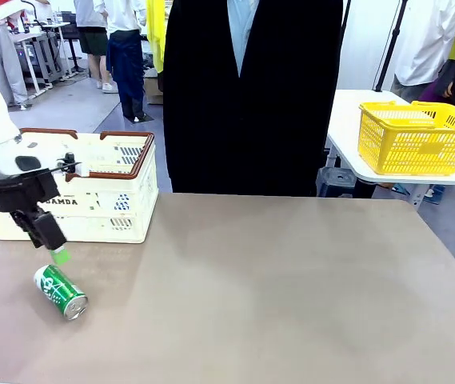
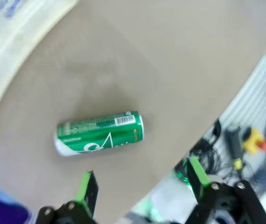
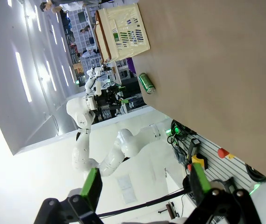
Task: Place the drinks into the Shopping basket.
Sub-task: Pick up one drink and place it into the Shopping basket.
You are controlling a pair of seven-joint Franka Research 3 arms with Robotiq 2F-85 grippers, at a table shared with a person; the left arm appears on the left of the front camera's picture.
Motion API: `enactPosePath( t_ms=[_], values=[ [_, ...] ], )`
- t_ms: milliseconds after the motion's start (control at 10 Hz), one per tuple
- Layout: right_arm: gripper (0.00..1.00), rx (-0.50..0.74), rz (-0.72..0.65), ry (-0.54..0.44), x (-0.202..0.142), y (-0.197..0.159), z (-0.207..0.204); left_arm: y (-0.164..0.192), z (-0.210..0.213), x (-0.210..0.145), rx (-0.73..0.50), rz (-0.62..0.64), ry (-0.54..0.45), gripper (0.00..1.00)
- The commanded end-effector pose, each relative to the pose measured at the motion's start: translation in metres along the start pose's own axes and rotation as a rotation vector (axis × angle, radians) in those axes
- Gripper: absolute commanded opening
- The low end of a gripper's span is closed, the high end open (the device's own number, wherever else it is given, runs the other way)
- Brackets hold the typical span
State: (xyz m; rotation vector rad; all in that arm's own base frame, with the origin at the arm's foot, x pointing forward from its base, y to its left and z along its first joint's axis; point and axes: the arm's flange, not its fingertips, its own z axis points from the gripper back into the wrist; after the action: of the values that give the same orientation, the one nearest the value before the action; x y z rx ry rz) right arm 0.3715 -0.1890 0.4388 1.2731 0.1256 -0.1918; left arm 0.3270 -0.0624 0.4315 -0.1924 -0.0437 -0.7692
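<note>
The green can (image 1: 61, 292) is seen lying on its side near the table's (image 1: 275, 280) left edge, before the Shopping basket (image 1: 107, 200). The left gripper (image 2: 142, 186) is held above it, fingers (image 2: 87, 186) spread and empty; the right gripper (image 3: 144, 184) is likewise open.

From my station I see a wide table (image 1: 291, 280) with a plain grey-brown top, matte, with soft shadows on it. Behind it, on the right side, stands a second table (image 1: 355, 128) with a white top, and on it sits a small yellow basket (image 1: 415, 140) (all plastic, with slots). The floor (image 1: 67, 108) in the far left is grey and smooth. There stands also a light-coloured desk (image 1: 39, 36), and some people stand around it. A person in dark clothes (image 1: 251, 96) is directly at the far edge of my table. In the right wrist view, long ceiling lights (image 3: 23, 77) give bright white strips.
</note>
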Motion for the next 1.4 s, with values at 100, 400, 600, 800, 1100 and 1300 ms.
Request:
enactPosePath(
  t_ms=[100,400,600,800,1100,1300],
  values=[
    [1.0,-0.008,-0.012,0.012,-0.003,0.003,0.002,0.004,0.003,-0.031,-0.097,-0.781,-0.044,1.0],
    [1.0,-0.008,-0.012,0.012,-0.003,0.003,0.002,0.009,0.007,-0.048,-0.151,-1.206,0.196,1.0],
    [1.0,-0.008,-0.012,0.012,-0.003,0.003,0.002,0.005,0.009,-0.047,-0.127,-1.164,0.179,1.0],
    [1.0,-0.008,-0.012,0.012,-0.003,0.003,0.002,0.001,0.005,-0.041,-0.154,-0.991,0.106,1.0],
    [1.0,-0.008,-0.012,0.012,-0.003,0.003,0.002,0.005,-0.009,-0.033,-0.07,-1.083,-0.014,1.0],
    [1.0,-0.008,-0.012,0.012,-0.003,0.003,0.002,0.01,-0.037,-0.023,0.044,-1.15,-0.101,1.0]
  ],
)
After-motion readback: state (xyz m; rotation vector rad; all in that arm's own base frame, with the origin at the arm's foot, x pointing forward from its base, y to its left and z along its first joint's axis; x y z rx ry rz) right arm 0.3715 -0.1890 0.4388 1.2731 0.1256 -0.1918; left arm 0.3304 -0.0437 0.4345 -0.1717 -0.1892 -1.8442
